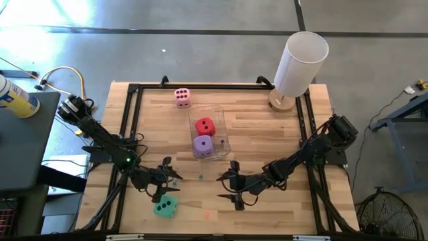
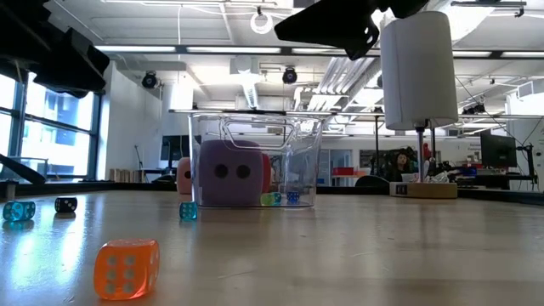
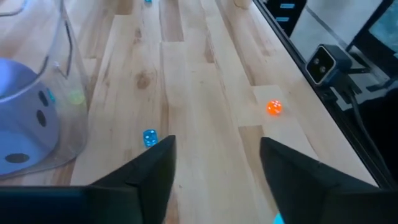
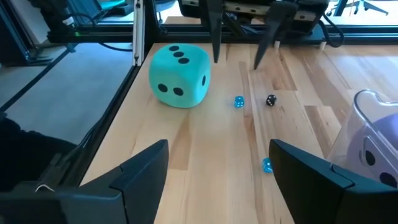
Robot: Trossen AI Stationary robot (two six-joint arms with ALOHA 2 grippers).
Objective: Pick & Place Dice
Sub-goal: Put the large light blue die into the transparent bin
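The teal-green die (image 1: 165, 207) (image 4: 180, 76) sits on the wood table near the near edge, untouched. My left gripper (image 1: 167, 181) (image 3: 214, 162) hovers open just beyond it, toward the middle of the table. My right gripper (image 1: 226, 187) (image 4: 217, 168) is open over bare table to the right, facing the teal die. The red die (image 1: 205, 126) and the purple die (image 1: 203, 145) (image 2: 229, 174) lie inside a clear plastic container (image 1: 221, 134). The pink die (image 1: 182, 98) stands alone on the table near the far edge.
Tiny dice are scattered on the table: an orange one (image 2: 127, 268) (image 3: 274, 107), blue ones (image 4: 238, 102) (image 3: 149, 137) and a black one (image 4: 270, 100). A white cylinder lamp (image 1: 297, 67) stands at the far right corner. A black frame (image 1: 134, 87) rims the table.
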